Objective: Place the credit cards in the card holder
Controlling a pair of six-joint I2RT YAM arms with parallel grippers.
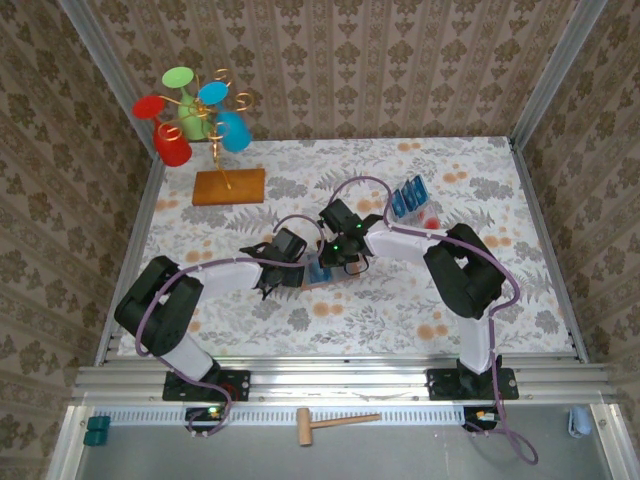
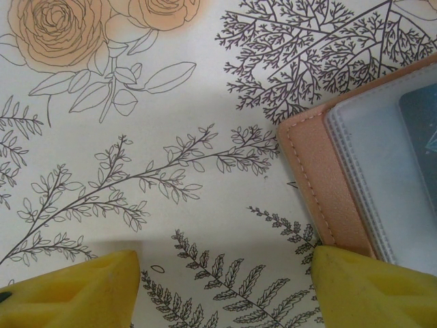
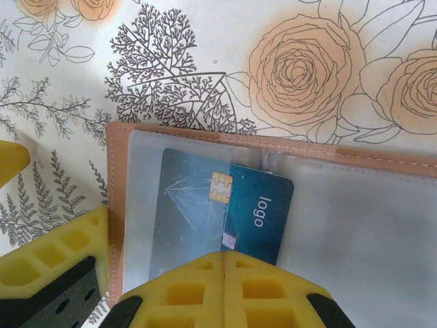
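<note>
Now: right gripper [image 3: 224,268] is sitting pinched shut, tips meeting the near edge of a card [image 3: 198,205]. Card is lying partly tucked into open holder [image 3: 115,198], mid-table. Left gripper [image 2: 225,290] is hovering with jaws apart, one finger just beside holder's corner.

We look down on a table [image 1: 400,300] spread with a pale cloth printed with orange roses and grey ferns. Directly on it, toward the far left, lies an orange-brown wooden slab [image 1: 229,186], and toward the far right a clear tray [image 1: 427,215] with a red spot. Near the middle, the tan card holder [image 3: 117,171] lies opened flat, inner side up.
</note>
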